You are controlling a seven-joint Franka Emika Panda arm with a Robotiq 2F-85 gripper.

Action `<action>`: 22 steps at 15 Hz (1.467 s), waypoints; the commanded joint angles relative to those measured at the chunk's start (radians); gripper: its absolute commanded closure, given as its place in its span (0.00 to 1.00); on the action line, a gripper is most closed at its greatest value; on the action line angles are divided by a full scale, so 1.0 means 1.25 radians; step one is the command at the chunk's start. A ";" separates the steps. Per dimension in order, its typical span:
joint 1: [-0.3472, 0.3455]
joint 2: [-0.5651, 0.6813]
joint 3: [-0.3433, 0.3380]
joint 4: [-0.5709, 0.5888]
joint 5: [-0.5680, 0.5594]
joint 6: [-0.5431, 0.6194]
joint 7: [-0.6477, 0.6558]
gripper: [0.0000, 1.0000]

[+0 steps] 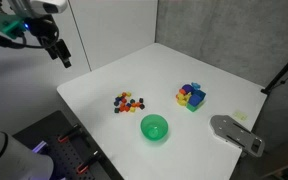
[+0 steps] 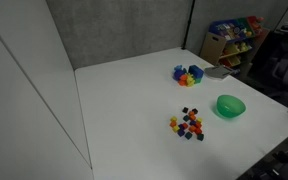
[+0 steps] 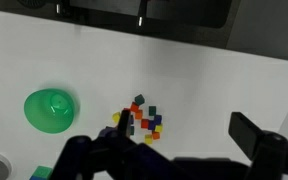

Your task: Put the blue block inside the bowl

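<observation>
A heap of tiny coloured blocks (image 1: 129, 102) lies on the white table (image 1: 194, 60); it also shows in the exterior view (image 2: 189, 123). In the wrist view a tiny blue block (image 3: 155, 121) sits within the heap, touching red and orange ones. The green bowl (image 1: 154, 127) stands empty beside the heap, also seen in the exterior view (image 2: 230, 105) and in the wrist view (image 3: 50, 108). My gripper (image 1: 56, 52) hangs high above the table. In the wrist view its fingers (image 3: 184, 130) stand wide apart and hold nothing.
A pile of larger blue, yellow and purple pieces (image 1: 191, 96) stands behind the bowl, also in the exterior view (image 2: 188, 74). A grey flat object (image 1: 234, 132) lies at the table's edge. A shelf with coloured bins (image 2: 234, 35) stands beyond the table.
</observation>
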 commanded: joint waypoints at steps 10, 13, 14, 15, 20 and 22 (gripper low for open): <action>-0.026 0.088 0.002 0.041 -0.011 0.050 0.005 0.00; -0.045 0.156 0.000 0.057 -0.016 0.105 0.012 0.00; -0.049 0.179 -0.002 0.061 -0.016 0.123 0.012 0.00; -0.054 0.207 -0.005 0.060 -0.015 0.148 0.011 0.00; -0.062 0.356 -0.022 0.064 -0.011 0.272 -0.002 0.00; -0.061 0.415 -0.023 0.061 -0.014 0.326 -0.002 0.00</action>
